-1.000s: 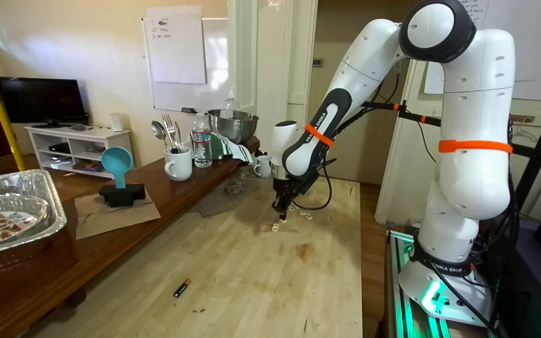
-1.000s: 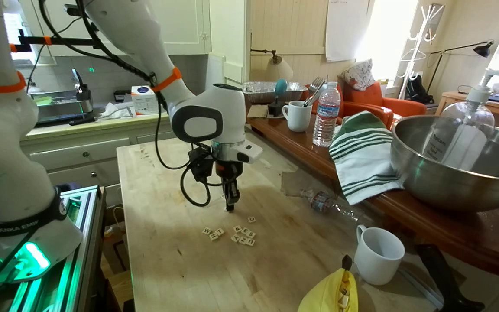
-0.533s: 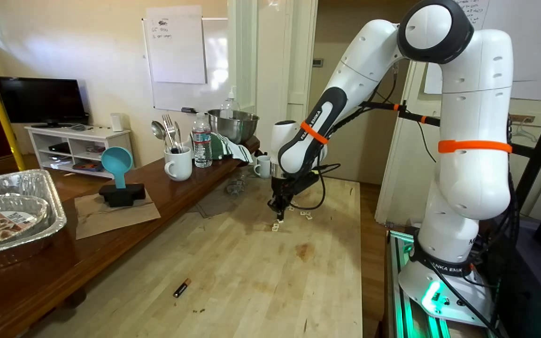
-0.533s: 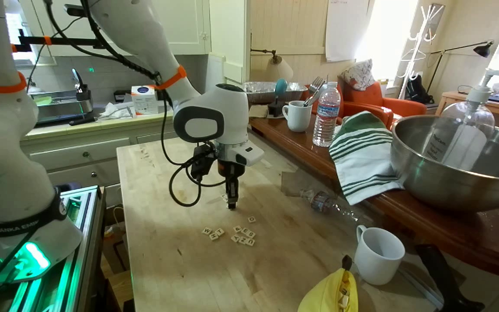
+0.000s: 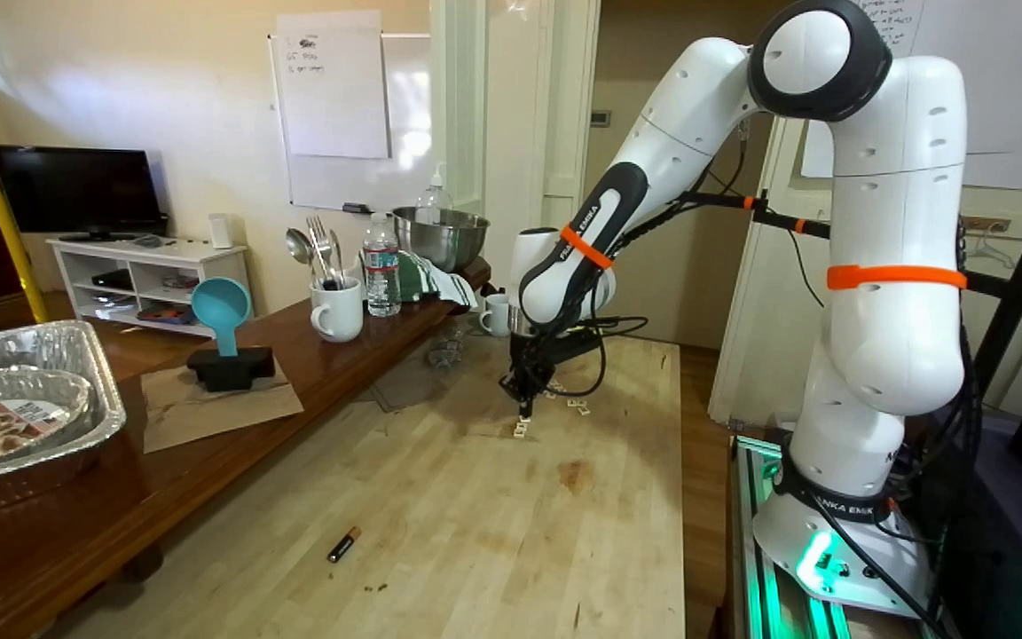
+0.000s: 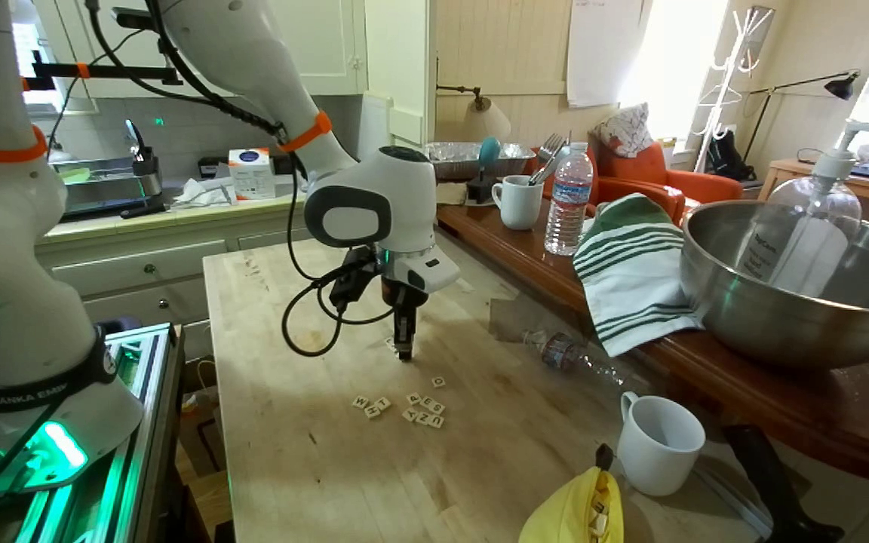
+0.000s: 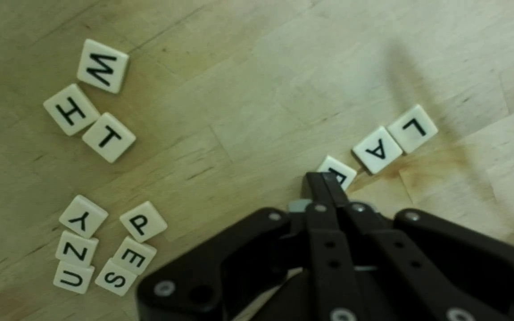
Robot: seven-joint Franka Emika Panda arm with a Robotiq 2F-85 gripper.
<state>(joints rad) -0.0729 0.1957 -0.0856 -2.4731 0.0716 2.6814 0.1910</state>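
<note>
Instructor: Check your gripper (image 7: 324, 178).

Technician: Your fingers (image 7: 316, 189) are together, with nothing visibly clamped between them. In the wrist view, their tips overlap a part-hidden tile (image 7: 341, 167) toward 2 o'clock; you cannot confirm contact.

Instructor: Assess your progress.

Technician: By judgement, partial. Done: farther out toward 2 o'clock, the A tile (image 7: 377, 150) and L tile (image 7: 413, 129) appear to touch. Left: the part-hidden tile sits just apart from the A tile.

Instructor: Elsewhere?

Technician: Between 9 and 10 o'clock, the W-H-T cluster (image 7: 84, 115); between 8 and 9, the Y-Z-U column (image 7: 76, 248) and P-E-S column (image 7: 134, 256).
</note>
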